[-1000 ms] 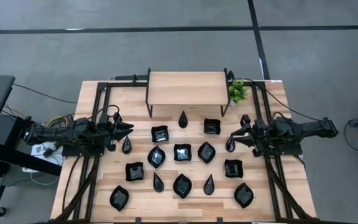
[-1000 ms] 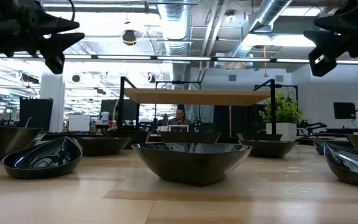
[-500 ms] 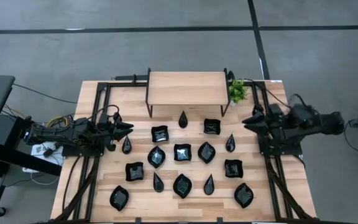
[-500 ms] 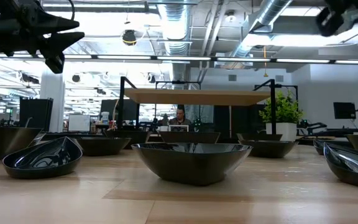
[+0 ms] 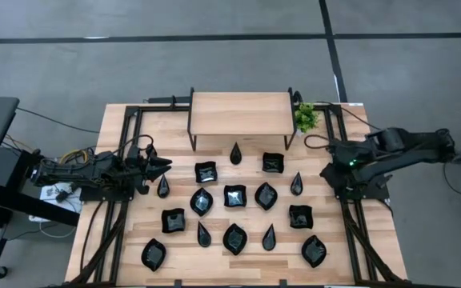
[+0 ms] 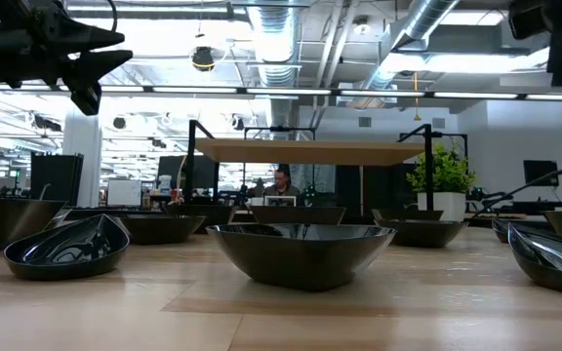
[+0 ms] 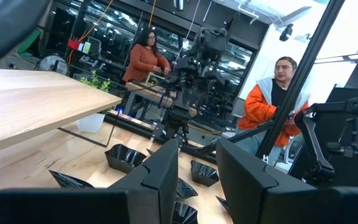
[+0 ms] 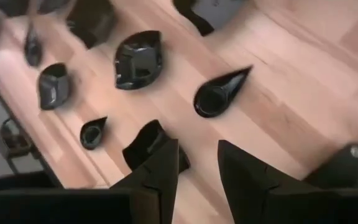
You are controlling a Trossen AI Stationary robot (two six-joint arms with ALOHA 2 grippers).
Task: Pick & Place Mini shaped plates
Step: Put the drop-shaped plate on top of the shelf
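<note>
Several mini shaped plates, glossy black squares, leaf ovals and teardrops, lie flat and spread over the middle of the wooden table (image 5: 342, 240), among them a square one (image 5: 234, 196). My left gripper (image 5: 166, 164) (image 7: 197, 146) hovers level at the left side, open and empty, above and beside a teardrop plate (image 5: 163, 186). My right gripper (image 5: 326, 170) (image 8: 197, 146) hangs raised at the right side, pointing steeply down, open and empty. Below and ahead of it lie a teardrop plate (image 8: 219, 93) (image 5: 296, 184) and a leaf plate (image 8: 135, 59).
A low wooden shelf on black legs (image 5: 240, 112) stands at the back centre, with a small green plant (image 5: 306, 118) at its right end. Black frame rails (image 5: 126, 136) run along both table sides. People (image 7: 272, 99) are in the room beyond the table.
My right gripper has drawn back toward the table's right edge away from the teardrop plate, and tipped from about level to pointing steeply down while rolling. No plate has moved.
</note>
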